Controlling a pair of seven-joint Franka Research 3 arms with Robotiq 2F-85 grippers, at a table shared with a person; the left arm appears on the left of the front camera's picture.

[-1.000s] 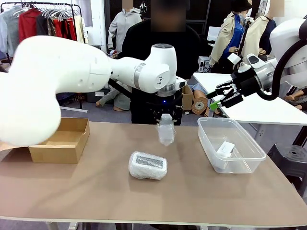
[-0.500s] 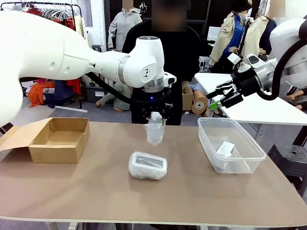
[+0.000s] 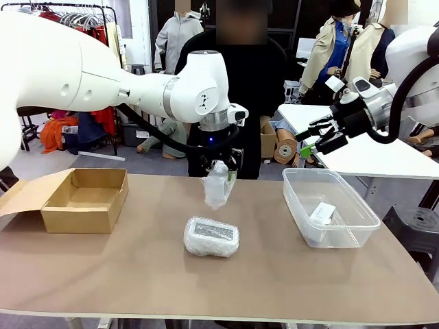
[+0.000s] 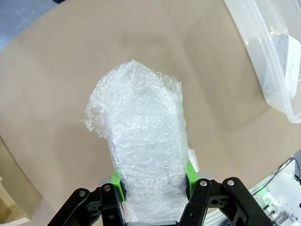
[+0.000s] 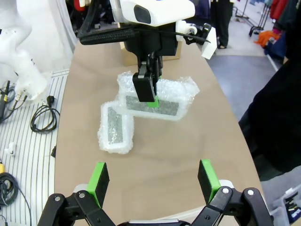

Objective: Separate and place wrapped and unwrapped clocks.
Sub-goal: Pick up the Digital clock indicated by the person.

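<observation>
Wrapped clock (image 3: pixel 217 185) hangs above mid-table, clamped tight in the left gripper (image 3: pixel 221 170): a carry step, I'd judge. The next move probably runs left over bare table to the cardboard box (image 3: pixel 75 221), lifting clear of its wall. The second bundle (image 3: pixel 211 236) lies just below; the right gripper (image 3: pixel 317 140) stands agape, holding nothing.

The brown worktop (image 3: pixel 137 274) carried three things: an open cardboard box (image 3: pixel 86 200) at its left end, a bubble-wrapped clock (image 3: pixel 211 236) lying flat near the middle, grey face up, and a clear plastic tub (image 3: pixel 343 236) toward the right.
</observation>
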